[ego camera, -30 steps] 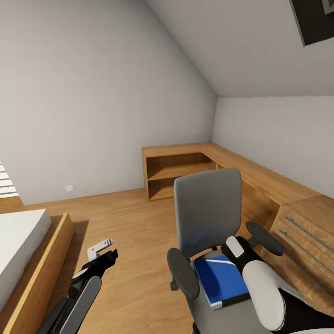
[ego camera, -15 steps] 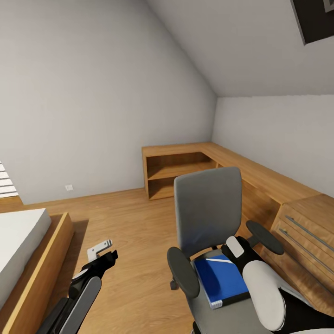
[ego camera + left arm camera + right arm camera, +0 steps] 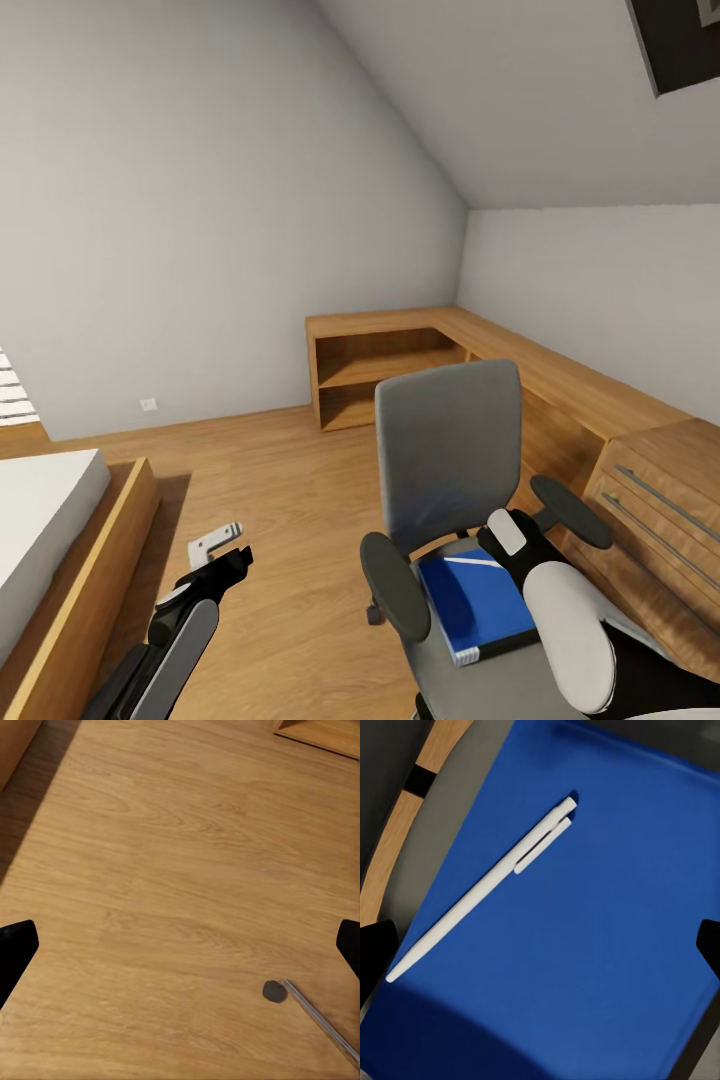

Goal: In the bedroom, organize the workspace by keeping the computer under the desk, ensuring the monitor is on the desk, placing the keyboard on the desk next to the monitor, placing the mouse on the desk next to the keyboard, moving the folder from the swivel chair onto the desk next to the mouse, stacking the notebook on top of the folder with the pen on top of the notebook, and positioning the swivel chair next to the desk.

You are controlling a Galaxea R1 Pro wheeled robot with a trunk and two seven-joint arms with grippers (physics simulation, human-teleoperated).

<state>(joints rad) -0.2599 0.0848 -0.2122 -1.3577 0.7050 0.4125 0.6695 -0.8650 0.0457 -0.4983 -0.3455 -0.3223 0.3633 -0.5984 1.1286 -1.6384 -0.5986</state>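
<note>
Two arms frame the scene: the right end effector [image 3: 503,533] hangs directly above the folder [image 3: 475,604], which lies flat on the seat of the swivel chair [image 3: 450,455]. On the folder's blue cover rests the pen [image 3: 484,896], its long axis running diagonally across the gap between the spread fingertips [image 3: 376,951], which hold and touch nothing. Well apart over the wood floor [image 3: 180,870], the left end effector [image 3: 222,548] is likewise spread and empty; the right arm is judged nearer.
</note>
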